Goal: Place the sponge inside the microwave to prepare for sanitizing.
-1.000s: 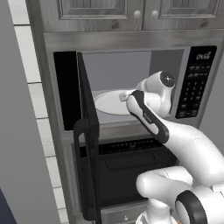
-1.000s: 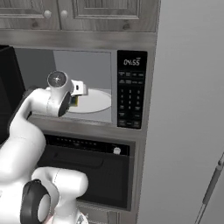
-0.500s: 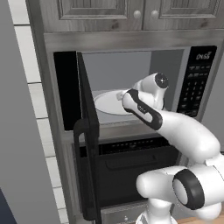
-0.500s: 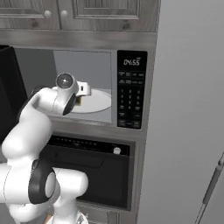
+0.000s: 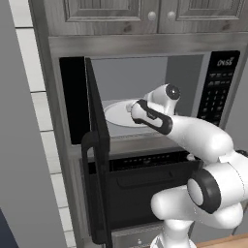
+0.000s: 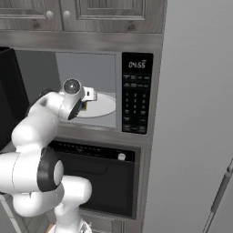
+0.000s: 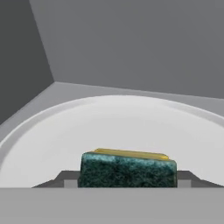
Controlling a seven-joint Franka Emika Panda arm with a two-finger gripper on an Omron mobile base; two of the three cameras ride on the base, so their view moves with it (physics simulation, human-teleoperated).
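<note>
- risk, as a judgement: letting go too near the front rim of the turntable (image 7: pixel 52 131) could leave the sponge (image 7: pixel 128 169) overhanging that edge, or tipping off it toward the door sill.
- another risk: a quick pull-back while the pads drag on the scrub layer could carry the block out again.
- also worth watching: arm reaching through the opening of the microwave (image 5: pixel 145 80), beside the door (image 5: pixel 97 145) standing open at the left; a wide swing on retreat might clip the door edge or the cavity's front frame.
- gripper (image 7: pixel 127 181) clamped on the sponge across its ends, dark finger tips flanking it on both sides; held, not released.
- sponge sits between the fingers just over the near part of the white turntable, inside the grey cavity; touching the plate or hanging just above it: cannot tell.
- long axis runs across the hand view, roughly parallel to the back wall of the cavity.
- dark green scrub face turned toward the camera, yellow body behind it, showing as a thin strip along the top.
</note>
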